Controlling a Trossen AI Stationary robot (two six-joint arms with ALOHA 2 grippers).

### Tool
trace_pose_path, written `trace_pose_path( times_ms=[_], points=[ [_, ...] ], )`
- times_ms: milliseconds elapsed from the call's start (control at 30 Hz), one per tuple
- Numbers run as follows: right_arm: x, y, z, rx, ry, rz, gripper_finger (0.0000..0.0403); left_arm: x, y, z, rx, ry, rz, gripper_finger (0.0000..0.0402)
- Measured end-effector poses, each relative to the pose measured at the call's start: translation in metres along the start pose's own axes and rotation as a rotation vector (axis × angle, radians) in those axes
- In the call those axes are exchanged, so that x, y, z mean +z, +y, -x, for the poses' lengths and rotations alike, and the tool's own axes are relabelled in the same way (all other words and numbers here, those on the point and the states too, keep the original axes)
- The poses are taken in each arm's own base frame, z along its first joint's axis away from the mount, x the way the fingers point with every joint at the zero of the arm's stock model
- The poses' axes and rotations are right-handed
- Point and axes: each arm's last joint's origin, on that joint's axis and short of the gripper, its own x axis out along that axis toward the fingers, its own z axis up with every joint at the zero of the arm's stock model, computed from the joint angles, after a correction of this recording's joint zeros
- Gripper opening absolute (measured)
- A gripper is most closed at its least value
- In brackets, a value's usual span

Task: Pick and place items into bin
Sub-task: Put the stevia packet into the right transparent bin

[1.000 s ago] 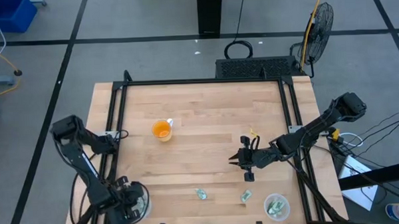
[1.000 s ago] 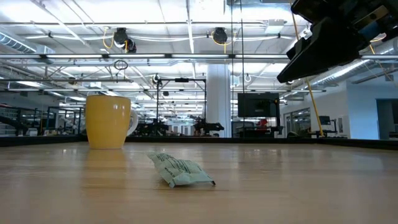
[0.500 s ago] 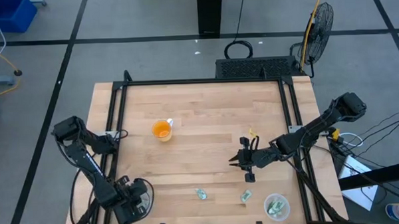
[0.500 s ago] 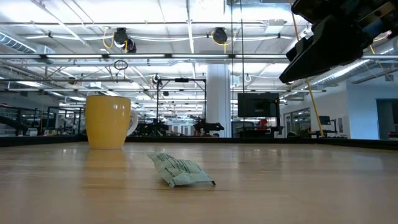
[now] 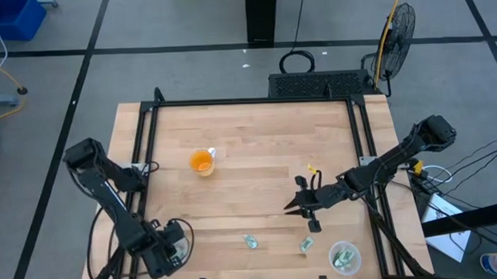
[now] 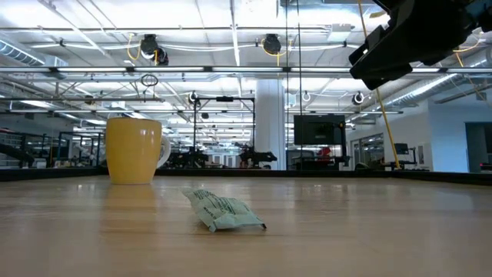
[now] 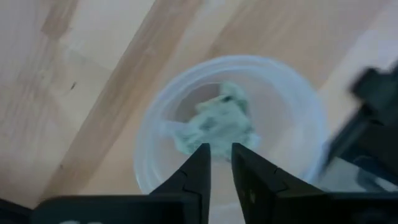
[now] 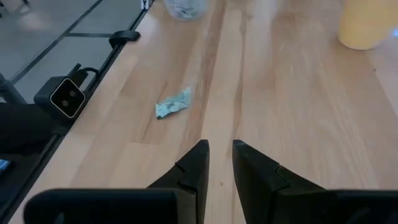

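Left wrist view shows packets (image 7: 217,121) in bin (image 7: 298,99), gripper (image 7: 221,165) nearly closed, empty

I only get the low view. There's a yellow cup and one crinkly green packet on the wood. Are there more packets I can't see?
Observer: Yes. From above, two lie loose on the wooden table: the left small pale green wrapped packet and the right packet.
Operator: Where's the bin? I don't see one!
Observer: A clear round plastic bin sits right under the left gripper at the table's near left corner, with binned green packets inside.
Operator: And the other arm?
Observer: The right gripper hangs over bare wood, close to the right packet.
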Motion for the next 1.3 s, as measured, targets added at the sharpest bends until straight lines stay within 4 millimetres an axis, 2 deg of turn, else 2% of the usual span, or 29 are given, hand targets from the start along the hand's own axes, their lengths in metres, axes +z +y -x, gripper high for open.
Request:
trace_pose_path(
  times_ms=[133,267,333,467,600,900,1067,1300],
  points=[
    [0.0,0.0,0.0,0.0,0.0,0.0,0.0067,0.004,0.002,0.021,-0.08,-0.024,0.007,0.0039],
    [0.001,0.001,0.0,0.033,-0.004,-0.028,0.0067,0.011,0.007,0.042,-0.151,-0.176,-0.052,0.0008],
    [0.006,0.003,0.0,0.06,-0.014,-0.041,0.0067,0.016,0.01,0.051,-0.171,-0.287,-0.103,0.0005],
    [0.018,0.007,0.001,0.071,-0.053,-0.031,0.0067,0.027,0.014,0.063,-0.149,-0.52,-0.199,0.0025],
    [0.028,0.01,0.002,0.083,-0.084,-0.032,0.0067,0.041,0.012,0.065,-0.097,-0.701,-0.241,0.004],
    [0.01,0.029,-0.006,0.129,0.018,-0.037,0.007,0.079,-0.003,0.057,-0.112,-0.721,-0.392,0.0046],
    [-0.003,0.032,-0.004,0.128,0.143,-0.015,0.0098,0.097,-0.003,0.053,-0.067,-0.727,-0.463,0.0047],
    [-0.024,0.043,0.002,0.158,0.282,-0.018,0.0147,0.11,0.002,0.053,-0.051,-0.711,-0.448,0.0047]
  ],
)
